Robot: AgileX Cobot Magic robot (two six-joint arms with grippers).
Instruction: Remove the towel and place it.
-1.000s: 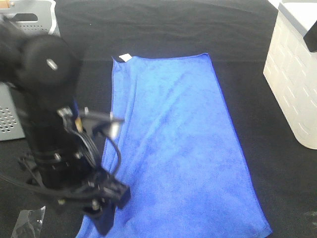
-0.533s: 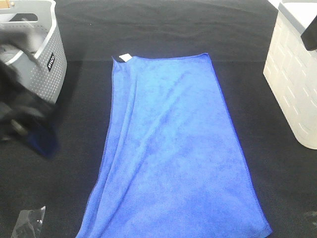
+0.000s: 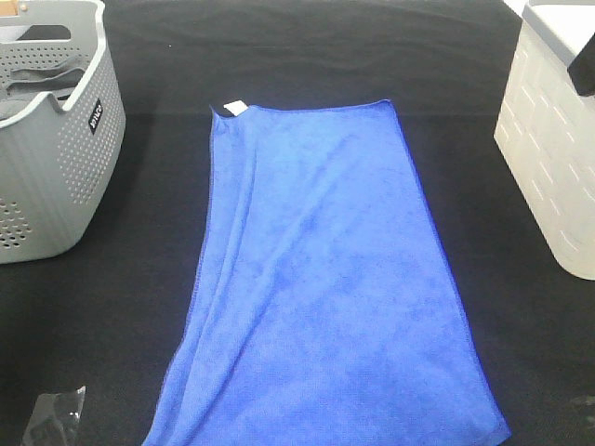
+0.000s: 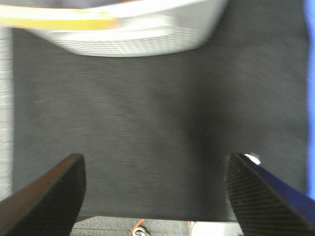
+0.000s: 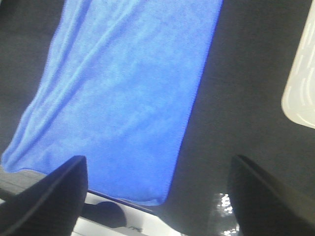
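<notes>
where the towel (image 3: 325, 288) lies, it is spread flat and lengthwise on the black table cover (image 3: 307, 56), running from mid-table toward the near edge in my overhead view, with its near end right at the bottom of the picture. i see a few soft creases running along its length, and a small white tag (image 3: 234, 108) at its far left corner. nothing is on it and nothing touches it.

on my left wrist view, the left gripper (image 4: 155, 194) hangs over bare black cover with its two dark fingers (image 4: 47, 199) set wide apart and nothing between them. i catch only a thin strip of the blue cloth at the side of that view, next to one finger. the picture is blurred. beyond the fingers there is the grey basket (image 4: 138, 34), perforated.

on my right wrist view, the right gripper (image 5: 157, 196) is well above the towel's near end and the dark cover beside it. its fingers (image 5: 47, 196) stand wide, with nothing held. a corner of the white bin (image 5: 301, 83) shows at the side of that view.

from overhead, only a dark bit of the right arm is in the picture, at the right edge. the grey basket sits at the far left, well apart from the towel, with some grey cloth (image 3: 28, 84) inside. the white bin stands at the right edge, also clear of the towel. a scrap of clear plastic (image 3: 54, 415) lies at the near left corner.
</notes>
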